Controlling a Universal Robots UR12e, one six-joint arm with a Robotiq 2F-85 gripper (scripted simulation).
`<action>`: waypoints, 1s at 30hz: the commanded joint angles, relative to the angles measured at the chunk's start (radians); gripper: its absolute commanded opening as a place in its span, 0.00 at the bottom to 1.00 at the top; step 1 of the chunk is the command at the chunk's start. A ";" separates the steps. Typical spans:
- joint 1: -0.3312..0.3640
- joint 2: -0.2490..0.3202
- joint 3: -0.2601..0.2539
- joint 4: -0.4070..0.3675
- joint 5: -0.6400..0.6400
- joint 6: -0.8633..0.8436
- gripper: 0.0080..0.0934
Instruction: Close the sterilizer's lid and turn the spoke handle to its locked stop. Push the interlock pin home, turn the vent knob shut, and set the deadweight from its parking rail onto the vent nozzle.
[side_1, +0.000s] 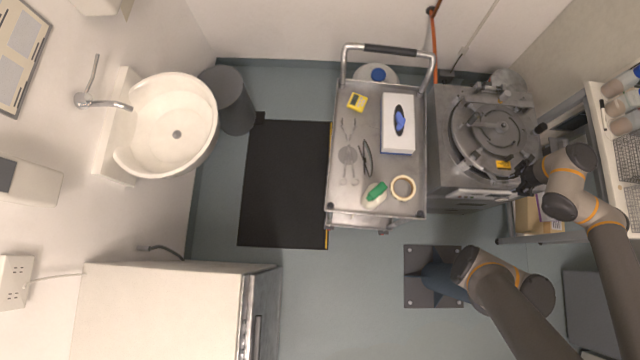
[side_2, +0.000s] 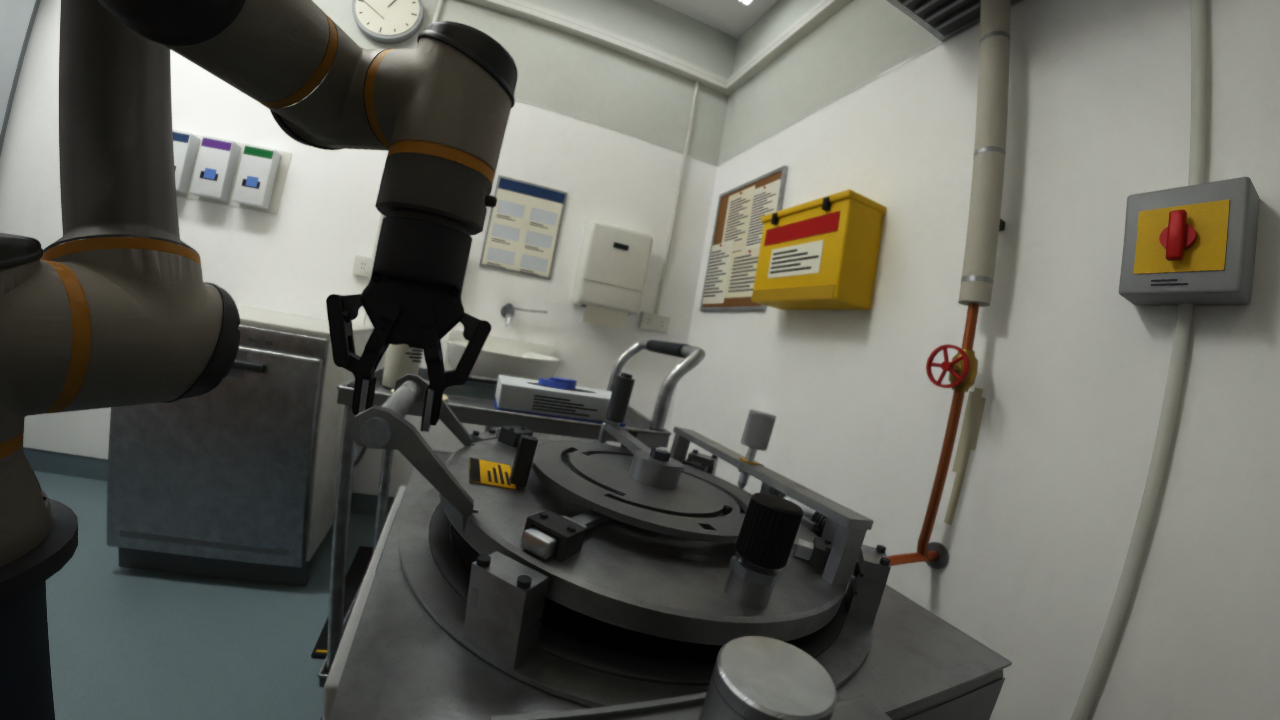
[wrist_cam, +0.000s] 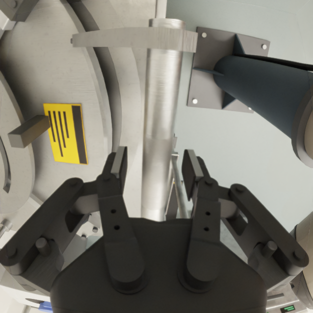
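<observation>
The lid's steel handle bar (wrist_cam: 160, 122) (side_2: 398, 405) runs under my gripper, its near end hidden behind my palm in the wrist camera. The round sterilizer lid (side_2: 627, 537) (side_1: 492, 135) lies nearly flat on the grey sterilizer body, with a dark slit showing under its near rim. A spoke handle hub (side_2: 656, 467) sits at the lid's centre, and a black vent knob (side_2: 767, 532) stands on the near right rim. A small grey deadweight (side_2: 757, 432) stands on the rail behind the lid. My gripper (wrist_cam: 156, 165) (side_2: 398, 407) straddles the handle bar at the lid's front edge and is open, holding nothing.
The steel instrument cart (side_1: 377, 150) stands right against the sterilizer's left side, carrying a tissue box (side_1: 398, 122) and tape roll (side_1: 403, 188). My arm's base plate (side_1: 432, 275) sits on the floor in front. A shelf unit (side_1: 617, 145) stands to the right.
</observation>
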 joint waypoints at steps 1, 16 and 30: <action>0.000 0.000 -0.001 0.000 0.000 0.000 0.53; 0.000 0.000 -0.001 0.000 0.000 0.000 0.28; 0.000 0.001 0.000 -0.002 0.000 0.000 0.00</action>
